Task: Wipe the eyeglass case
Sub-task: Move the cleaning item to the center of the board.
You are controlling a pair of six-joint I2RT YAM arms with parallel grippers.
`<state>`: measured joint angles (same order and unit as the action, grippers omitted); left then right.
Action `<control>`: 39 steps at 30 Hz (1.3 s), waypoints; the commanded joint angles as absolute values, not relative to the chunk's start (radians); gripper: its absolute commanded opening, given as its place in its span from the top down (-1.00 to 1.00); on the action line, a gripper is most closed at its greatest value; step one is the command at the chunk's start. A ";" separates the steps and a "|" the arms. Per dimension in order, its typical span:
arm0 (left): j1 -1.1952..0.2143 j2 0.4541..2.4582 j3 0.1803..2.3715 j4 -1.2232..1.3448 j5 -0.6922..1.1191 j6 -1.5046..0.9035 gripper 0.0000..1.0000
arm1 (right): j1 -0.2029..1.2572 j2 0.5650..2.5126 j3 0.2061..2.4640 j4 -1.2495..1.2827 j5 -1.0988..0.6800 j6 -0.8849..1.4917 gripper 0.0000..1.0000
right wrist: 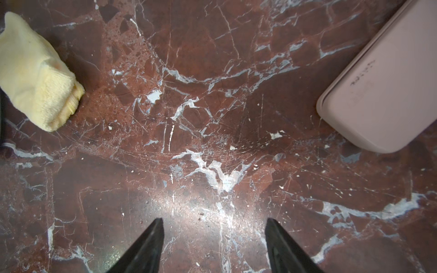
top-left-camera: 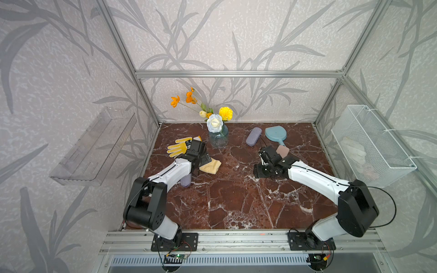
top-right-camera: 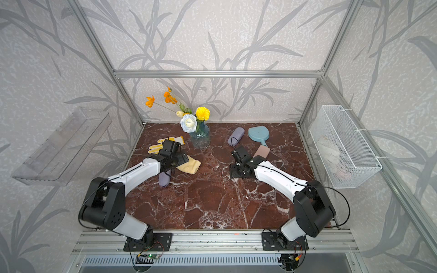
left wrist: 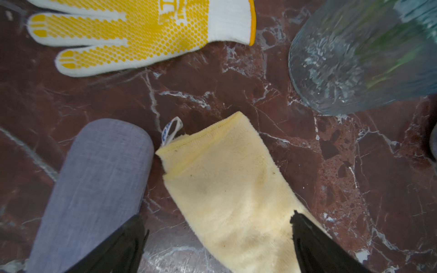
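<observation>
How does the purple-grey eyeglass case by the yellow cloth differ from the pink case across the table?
The purple-grey eyeglass case has a woven fabric cover; the pink case looks smooth. The purple-grey case has a rounded end, the pink case squarer corners and a rim seam. The purple-grey one lies beside the yellow cloth, the pink one near the blue hand mirror. Both lie shut on the marble table.

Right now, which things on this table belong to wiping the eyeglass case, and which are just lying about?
For the job:
yellow cloth
grey-purple eyeglass case beside it

Lying about:
dotted glove
flower vase
blue hand mirror
pink case
second purple case at the back, probably spare
</observation>
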<state>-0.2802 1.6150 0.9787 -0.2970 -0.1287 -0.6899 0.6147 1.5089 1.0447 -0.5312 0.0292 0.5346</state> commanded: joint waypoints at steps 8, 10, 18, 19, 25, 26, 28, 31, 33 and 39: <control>-0.284 1.722 1.008 -0.241 -0.092 -0.724 -0.67 | 0.612 1.484 0.991 -0.516 0.039 0.540 -0.35; -0.284 1.738 1.018 -0.244 -0.085 -0.716 -0.61 | 0.613 1.484 0.984 -0.516 0.039 0.541 -0.35; -0.284 1.820 1.031 -0.214 -0.056 -0.712 -0.51 | 0.613 1.462 0.944 -0.509 0.073 0.539 -0.34; -0.284 1.830 1.031 -0.208 -0.041 -0.715 -0.46 | 0.613 1.458 0.941 -0.512 0.076 0.538 -0.34; -0.287 1.848 1.019 -0.199 0.026 -0.713 0.16 | 0.613 1.442 0.928 -0.512 0.109 0.532 -0.34; -0.290 1.840 1.013 -0.198 0.049 -0.706 0.29 | 0.613 1.442 0.929 -0.518 0.115 0.529 -0.34; -0.308 1.819 0.999 -0.204 0.082 -0.693 0.40 | 0.611 1.437 0.929 -0.529 0.127 0.526 -0.34; -0.383 1.779 0.982 -0.224 0.126 -0.663 0.48 | 0.611 1.420 0.924 -0.547 0.160 0.529 -0.33; -0.452 1.751 0.989 -0.248 0.153 -0.633 0.51 | 0.608 1.406 0.918 -0.557 0.185 0.531 -0.32; -0.694 1.746 1.083 -0.311 0.133 -0.580 0.52 | 0.588 1.366 0.882 -0.569 0.201 0.538 -0.29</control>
<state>-0.6304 1.7611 1.0290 -0.2478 0.1192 -0.6273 0.5987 1.3960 0.9020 -0.5312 0.1680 0.5308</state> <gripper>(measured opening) 0.239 0.647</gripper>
